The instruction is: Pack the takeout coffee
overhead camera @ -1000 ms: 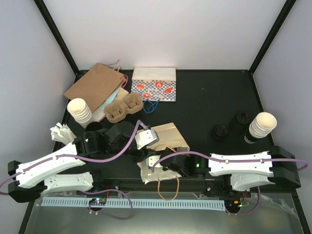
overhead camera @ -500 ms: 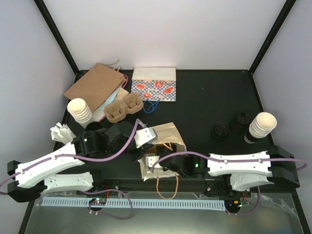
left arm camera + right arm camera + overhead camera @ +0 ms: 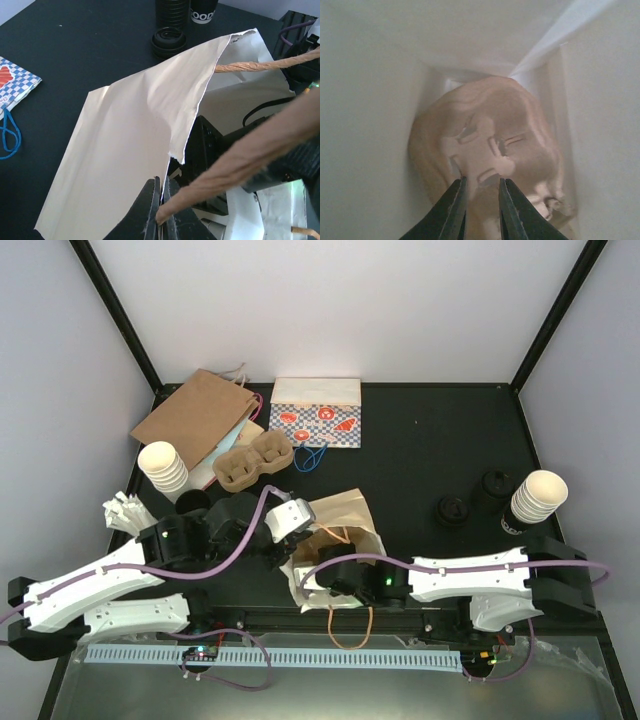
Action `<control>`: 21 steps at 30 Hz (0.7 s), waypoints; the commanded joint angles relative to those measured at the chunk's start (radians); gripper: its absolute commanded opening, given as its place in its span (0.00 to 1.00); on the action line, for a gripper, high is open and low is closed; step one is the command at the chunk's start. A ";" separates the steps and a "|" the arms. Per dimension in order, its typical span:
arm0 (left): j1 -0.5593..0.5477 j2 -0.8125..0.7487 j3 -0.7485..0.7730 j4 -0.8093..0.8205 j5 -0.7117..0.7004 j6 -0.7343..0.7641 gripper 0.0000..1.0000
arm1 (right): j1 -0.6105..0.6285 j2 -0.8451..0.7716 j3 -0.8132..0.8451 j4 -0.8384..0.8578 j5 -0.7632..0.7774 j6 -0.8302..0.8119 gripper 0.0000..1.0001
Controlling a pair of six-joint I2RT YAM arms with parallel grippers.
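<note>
A tan paper bag (image 3: 345,512) stands upright near the table's front, mouth up. My left gripper (image 3: 299,532) is shut on the bag's upper rim (image 3: 192,125) where the twisted paper handle (image 3: 260,150) joins, and holds the mouth up. My right gripper (image 3: 481,187) is deep inside the bag. Its fingers are part open over the middle tab of a moulded cardboard cup carrier (image 3: 485,130) that fills the bag's far end. From above, the right wrist (image 3: 350,580) shows at the bag's mouth. The takeout coffee is hidden in all views.
A second cup carrier (image 3: 252,462), a brown bag (image 3: 195,415) and a checked bag (image 3: 315,412) lie at the back left. Stacks of lidless cups stand left (image 3: 163,466) and right (image 3: 538,496). Black lids (image 3: 450,510) sit at the right, a blue band (image 3: 312,457) mid-table.
My left gripper has shut on the bag's rim and raised it, widening the mouth. The right arm has moved down, deeper into the bag, toward the carrier.
</note>
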 commanded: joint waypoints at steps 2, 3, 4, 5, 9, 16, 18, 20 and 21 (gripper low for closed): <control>-0.006 -0.022 -0.009 0.070 -0.004 -0.017 0.02 | 0.005 0.042 -0.016 0.068 -0.013 0.047 0.19; -0.005 -0.027 -0.015 0.073 0.004 -0.016 0.02 | 0.003 0.045 -0.016 0.076 -0.013 0.052 0.19; -0.005 -0.034 -0.024 0.080 0.013 -0.016 0.02 | 0.002 0.049 -0.015 0.076 -0.015 0.054 0.20; -0.005 -0.041 -0.034 0.092 0.021 -0.015 0.02 | 0.003 0.054 -0.013 0.075 -0.018 0.055 0.20; -0.006 -0.065 -0.087 0.135 0.083 0.011 0.01 | 0.008 0.081 -0.007 0.054 -0.041 0.075 0.19; -0.005 -0.047 -0.112 0.124 0.198 0.028 0.02 | 0.068 0.089 -0.049 0.057 -0.051 0.152 0.19; -0.005 -0.041 -0.110 0.113 0.211 0.027 0.02 | 0.072 0.086 -0.053 0.051 -0.048 0.173 0.19; -0.005 -0.040 -0.107 0.107 0.226 0.029 0.01 | 0.071 0.077 -0.061 0.053 -0.025 0.180 0.19; -0.006 -0.041 -0.106 0.106 0.230 0.029 0.02 | 0.070 0.072 -0.064 0.054 -0.008 0.183 0.19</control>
